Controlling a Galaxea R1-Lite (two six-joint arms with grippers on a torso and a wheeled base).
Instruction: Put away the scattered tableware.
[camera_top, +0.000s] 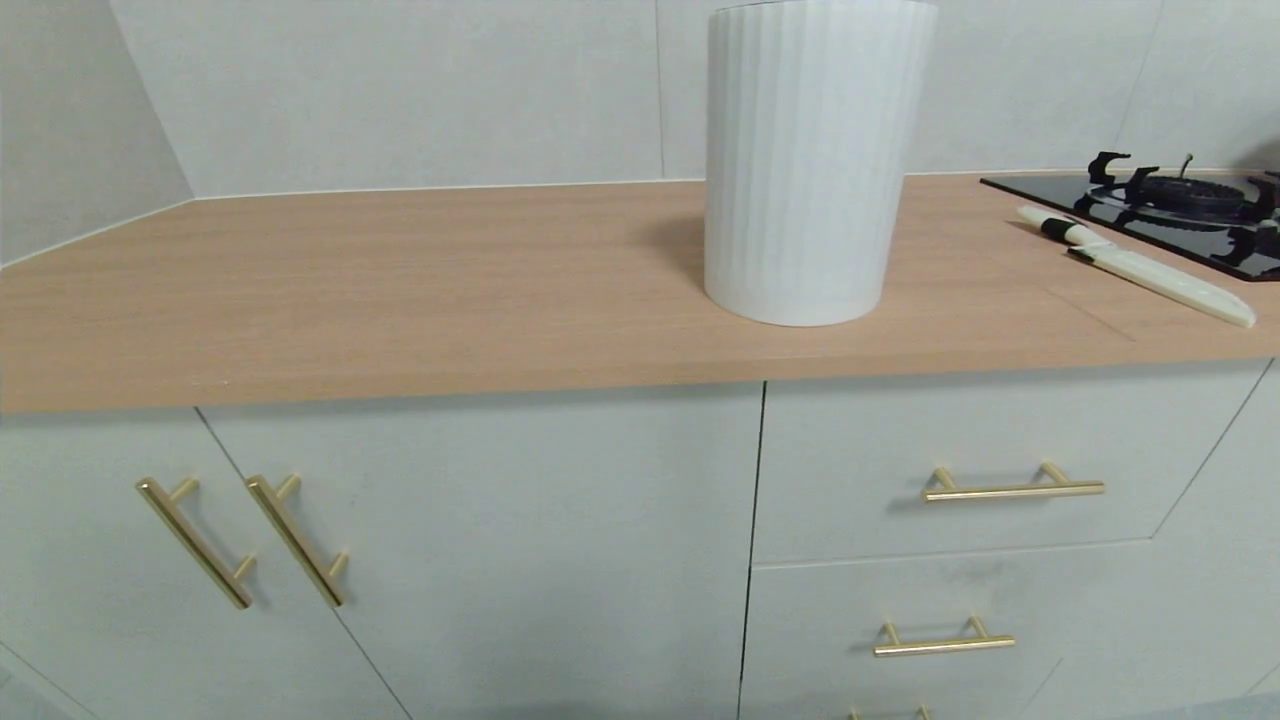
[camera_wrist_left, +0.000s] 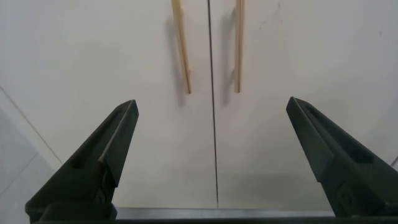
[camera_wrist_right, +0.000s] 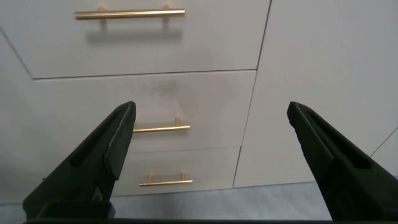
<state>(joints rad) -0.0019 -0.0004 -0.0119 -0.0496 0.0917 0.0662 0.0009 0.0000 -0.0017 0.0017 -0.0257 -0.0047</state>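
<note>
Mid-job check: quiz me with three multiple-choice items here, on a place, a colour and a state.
1. The knife lies on the counter: A at its left end; B at its right end, by the hob; C dead centre.
2. The cabinet handles are: A black; B red; C gold.
3. The left hand and right hand are: A open, empty; B shut, empty; C shut on the knife.
B, it lies next to the hob; C, they gleam gold; A, each shows a wide gap.
</note>
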